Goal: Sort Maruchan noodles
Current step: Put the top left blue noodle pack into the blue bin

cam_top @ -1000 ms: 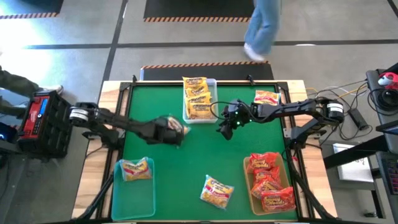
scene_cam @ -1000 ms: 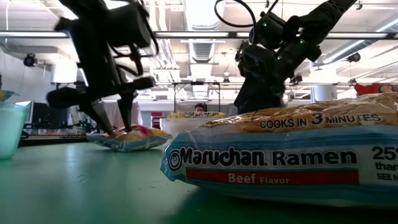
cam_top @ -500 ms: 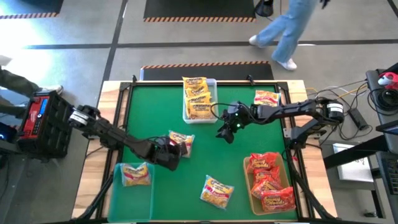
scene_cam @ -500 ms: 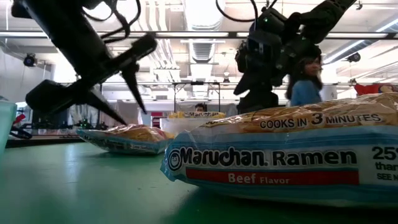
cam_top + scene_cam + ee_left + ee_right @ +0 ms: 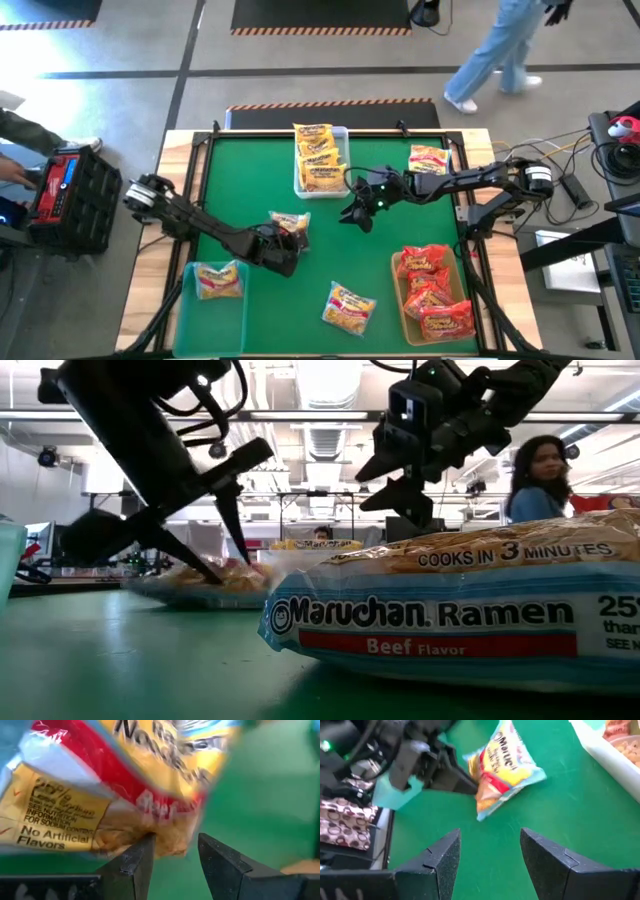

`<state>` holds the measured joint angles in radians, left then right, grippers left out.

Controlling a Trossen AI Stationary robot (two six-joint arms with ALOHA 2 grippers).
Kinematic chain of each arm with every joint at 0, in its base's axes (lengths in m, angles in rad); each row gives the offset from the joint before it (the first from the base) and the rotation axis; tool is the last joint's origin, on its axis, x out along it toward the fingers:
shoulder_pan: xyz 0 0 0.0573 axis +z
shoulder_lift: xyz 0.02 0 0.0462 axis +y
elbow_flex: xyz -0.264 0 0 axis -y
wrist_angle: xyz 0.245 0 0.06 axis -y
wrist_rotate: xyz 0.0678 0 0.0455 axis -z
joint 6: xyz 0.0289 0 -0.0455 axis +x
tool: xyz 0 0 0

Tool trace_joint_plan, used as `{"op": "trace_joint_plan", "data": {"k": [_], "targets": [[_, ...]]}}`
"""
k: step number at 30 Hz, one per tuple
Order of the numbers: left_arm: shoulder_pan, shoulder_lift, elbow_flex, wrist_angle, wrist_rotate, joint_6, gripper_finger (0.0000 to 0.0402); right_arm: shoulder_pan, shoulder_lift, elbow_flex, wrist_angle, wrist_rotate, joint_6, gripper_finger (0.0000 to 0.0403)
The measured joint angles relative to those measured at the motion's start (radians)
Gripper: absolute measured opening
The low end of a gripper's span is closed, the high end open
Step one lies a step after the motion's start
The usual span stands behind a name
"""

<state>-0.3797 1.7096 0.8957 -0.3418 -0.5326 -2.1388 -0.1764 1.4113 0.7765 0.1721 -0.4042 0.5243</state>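
Note:
A yellow and pale-blue noodle packet (image 5: 291, 224) lies flat on the green table, left of centre. My left gripper (image 5: 282, 246) stands open at the packet's near end, slanting down, and its fingertips frame that end in the left wrist view (image 5: 175, 845). My right gripper (image 5: 350, 213) hangs open above the table's middle with nothing between its fingers (image 5: 490, 842). Another yellow and blue packet (image 5: 348, 305) lies near the front edge. A red and yellow packet (image 5: 430, 157) lies at the far right. My left gripper comes slanting down from the table's left side at the packet's near end. One fingertip (image 5: 148, 840) lies against the packet's crimped end edge (image 5: 162, 844). I cannot tell whether the other finger touches. The packet lies flat on the table.
A clear bin (image 5: 340, 135) at the far middle holds yellow-orange packets. A teal bin (image 5: 190, 315) at the near left holds one yellow and blue packet. A brown bin (image 5: 397, 290) at the near right holds red packets. A person walks beyond the far edge.
My left gripper has swept toward the near edge, then a little toward the right, rolling as it went. The yellow and blue packet has slid with it toward the near edge and now lies still. My right gripper has tipped up nearer to level.

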Motion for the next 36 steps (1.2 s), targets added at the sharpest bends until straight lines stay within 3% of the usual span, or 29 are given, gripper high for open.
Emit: {"op": "trace_joint_plan", "data": {"k": [2, 12, 16, 20, 24, 36], "targets": [[-0.009, 0.011, -0.001, -0.009, 0.086, 0.012, 0.014, 0.0, 0.0, 0.0, 0.02, 0.001, 0.0, 0.0194], [-0.011, 0.072, 0.001, 0.023, 0.21, 0.096, 0.014, 0.0, 0.0, 0.001, 0.222, 0.056, -0.001, 0.0194], [-0.008, 0.075, 0.001, 0.026, 0.219, 0.132, 0.014, 0.0, 0.007, 0.036, 0.222, 0.162, -0.004, 0.0194], [-0.006, 0.075, 0.001, 0.031, 0.258, 0.189, 0.0135, -0.004, 0.064, 0.126, 0.119, 0.165, -0.012, 0.0194], [0.006, 0.077, 0.0, 0.032, 0.277, 0.26, 0.0127, -0.003, 0.163, 0.247, -0.037, 0.086, -0.067, 0.0194], [0.012, 0.091, -0.002, 0.006, 0.268, 0.357, 0.0106, -0.002, 0.422, 0.553, -0.201, -0.193, -0.078, 0.0194]]}}
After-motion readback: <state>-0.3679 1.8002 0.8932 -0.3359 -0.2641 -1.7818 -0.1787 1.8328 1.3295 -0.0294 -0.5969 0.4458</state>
